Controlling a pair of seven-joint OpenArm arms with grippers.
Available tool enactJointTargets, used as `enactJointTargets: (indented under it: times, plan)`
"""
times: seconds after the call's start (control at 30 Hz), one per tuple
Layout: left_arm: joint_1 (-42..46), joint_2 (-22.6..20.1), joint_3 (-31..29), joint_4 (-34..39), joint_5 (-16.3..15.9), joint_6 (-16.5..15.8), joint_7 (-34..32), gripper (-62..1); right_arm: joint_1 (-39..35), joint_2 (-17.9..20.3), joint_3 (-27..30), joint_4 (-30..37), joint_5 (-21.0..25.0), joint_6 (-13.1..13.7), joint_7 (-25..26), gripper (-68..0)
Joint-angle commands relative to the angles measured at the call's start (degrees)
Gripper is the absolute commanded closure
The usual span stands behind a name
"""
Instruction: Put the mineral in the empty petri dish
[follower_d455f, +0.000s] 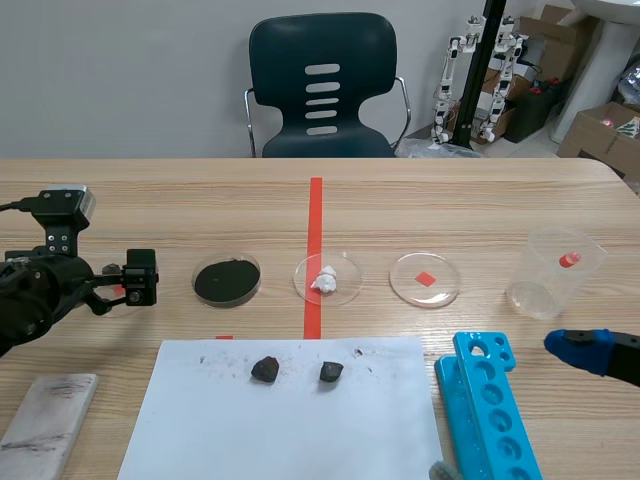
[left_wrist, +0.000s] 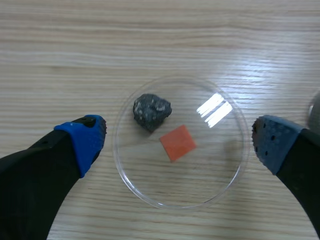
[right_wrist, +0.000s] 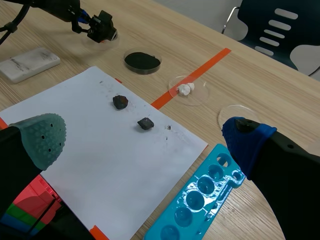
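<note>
The mineral (left_wrist: 151, 111) is seen lying inside the petri dish (left_wrist: 212, 170), at 10 o'clock from the orange square mark (left_wrist: 178, 142), untouched between the spread fingers of the left gripper (follower_d455f: 140, 278). Placing is judged done, and a straight lift clear of the dish is called for. The right gripper (right_wrist: 145, 139) is likewise held apart, empty, at the table's 4 o'clock.

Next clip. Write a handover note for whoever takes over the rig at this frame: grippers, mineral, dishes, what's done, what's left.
Left gripper: open, fingers either side of the clear round petri dish at the table's left end.
Right gripper: open, empty, raised by the blue plastic tube rack.
Things: one dark grey rough mineral lies in that dish, free of the fingers. Two dark lumps sit on the white paper sheet. A second clear dish is empty.
Done: mineral in dish.
Left: probably only to withdraw the left arm.
</note>
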Motion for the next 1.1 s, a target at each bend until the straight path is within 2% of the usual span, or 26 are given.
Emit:
enactJointTargets:
  times: [0.0, 0.33, 1.07]
  plan:
    - [0.83, -0.92, 0.13, 3.48, -0.33, 0.09, -0.76, -62.3, 0.02, 0.48, 0.39, 0.42, 0.61, 0.00, 1.03, -67.9]
    - [6.49, -2.05, 0.13, 11.58, -0.33, 0.09, -1.11, -62.3, 0.02, 0.48, 0.39, 0.42, 0.61, 0.00, 1.03, -67.9]
    - [6.78, -2.03, 0.13, 11.74, -0.33, 0.11, -1.11, -62.3, 0.02, 0.48, 0.39, 0.42, 0.61, 0.00, 1.03, -67.9]
